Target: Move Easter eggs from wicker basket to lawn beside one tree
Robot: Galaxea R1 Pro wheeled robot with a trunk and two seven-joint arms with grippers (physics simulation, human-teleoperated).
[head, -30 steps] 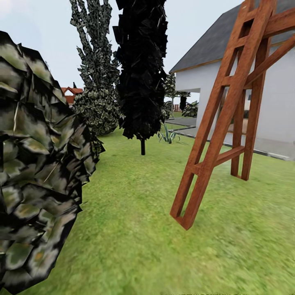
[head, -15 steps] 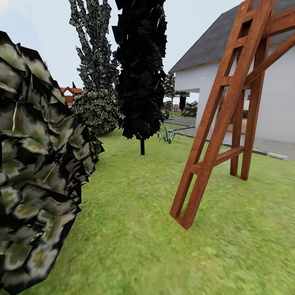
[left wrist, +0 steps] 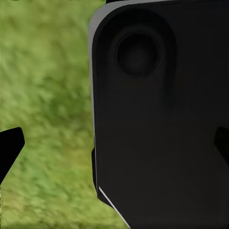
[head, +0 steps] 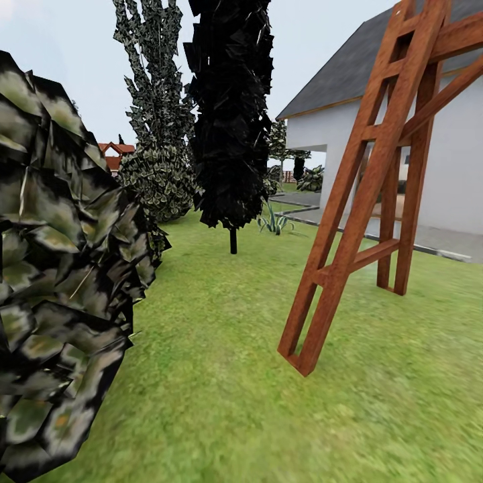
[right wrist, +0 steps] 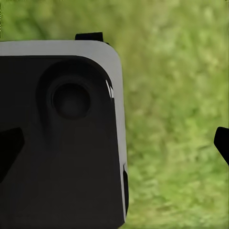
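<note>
From my head camera, the leafy bush (head: 60,268) at the left is cut off by the left and lower edges. The dark cypress (head: 231,114) and the wooden ladder frame (head: 376,181) both run out past the top. The white house (head: 416,134) is cropped at the right. In my left wrist picture a dark rounded body (left wrist: 162,114) hides much of the blurred grass (left wrist: 47,95), and my left fingertips (left wrist: 9,148) are clipped by the side edges; my right fingertips (right wrist: 222,140) are clipped likewise.

Flat, bright daylight falls evenly, casting no distinct shadows on the lawn (head: 221,376). Near grass renders smeared and soft; both wrist views show it heavily blurred. No glare.
</note>
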